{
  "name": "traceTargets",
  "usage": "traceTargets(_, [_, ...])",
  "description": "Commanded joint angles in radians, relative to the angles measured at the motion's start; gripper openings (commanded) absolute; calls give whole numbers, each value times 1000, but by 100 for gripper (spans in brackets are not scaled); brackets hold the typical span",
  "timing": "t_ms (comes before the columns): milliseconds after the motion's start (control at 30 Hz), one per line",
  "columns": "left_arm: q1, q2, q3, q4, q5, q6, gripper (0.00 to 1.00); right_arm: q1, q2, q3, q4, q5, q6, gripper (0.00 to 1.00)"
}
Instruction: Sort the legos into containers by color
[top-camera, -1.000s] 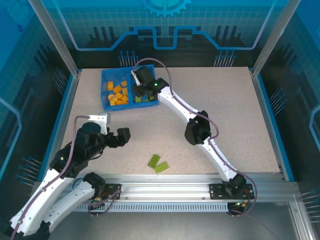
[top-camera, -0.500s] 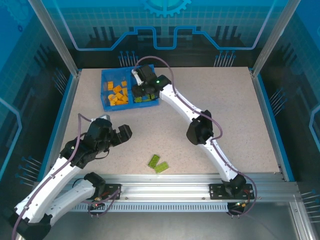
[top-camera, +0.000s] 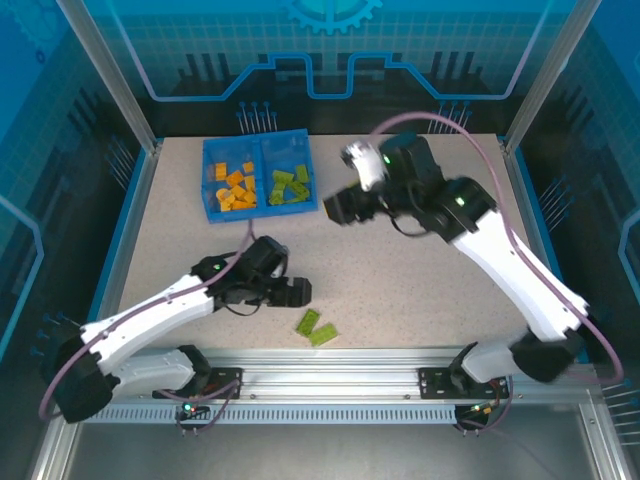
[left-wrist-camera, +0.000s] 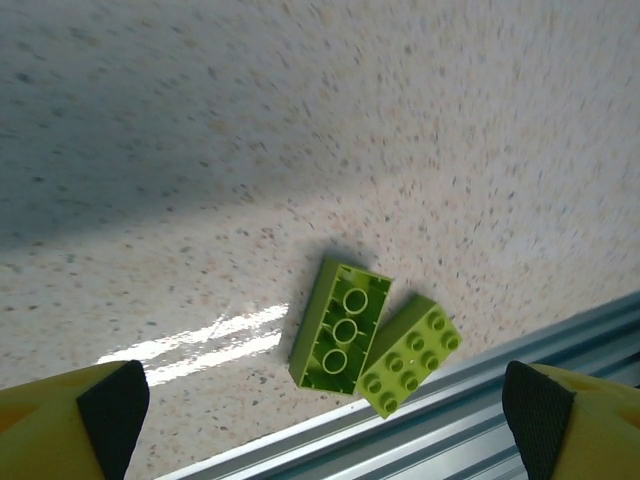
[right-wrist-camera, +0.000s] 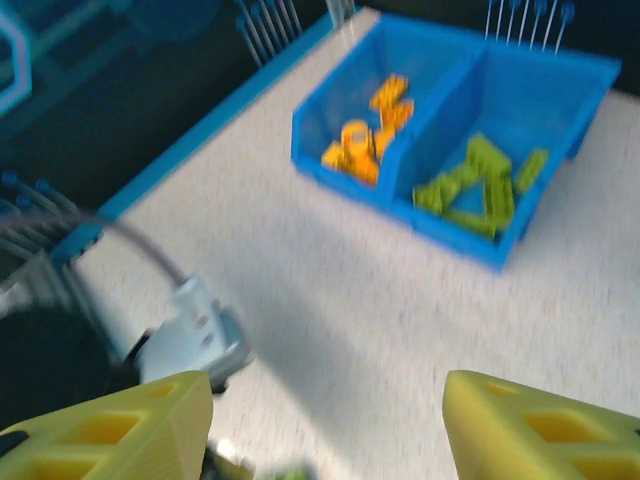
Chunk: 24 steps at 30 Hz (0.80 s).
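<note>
Withdrawn from the blue tray (top-camera: 258, 213), the right claw (top-camera: 340, 208) gapes wide, empty; the left claw (left-wrist-camera: 327, 408), also wide, has advanced toward two lime green legos (left-wrist-camera: 341, 325) side by side on the tabletop (top-camera: 400, 290), near its front edge.

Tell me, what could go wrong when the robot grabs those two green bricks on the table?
The flipped brick touches the studs-up brick, so the open left gripper might pinch both or flick one away. Both lie right beside the metal rail, so a nudged one could slide onto it.
</note>
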Motion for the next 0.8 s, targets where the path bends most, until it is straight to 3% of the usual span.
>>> traceTargets(0, [-67, 117, 63, -8, -51, 37, 95, -20, -136, -202, -109, -68, 73, 69])
traceTargets(100, [-95, 221, 74, 22, -63, 19, 95, -22, -250, -331, -221, -132, 99, 86])
traceTargets(233, [-117, 321, 75, 79, -14, 0, 93, -23, -368, -481, -256, -207, 146, 99])
traceTargets(467, [-156, 463, 122, 45, -37, -21, 83, -28, -426, -546, -259, -180, 187, 100])
traceTargets(767, [-169, 508, 111, 23, -105, -70, 43, -34, -388, -574, -256, -199, 179, 99])
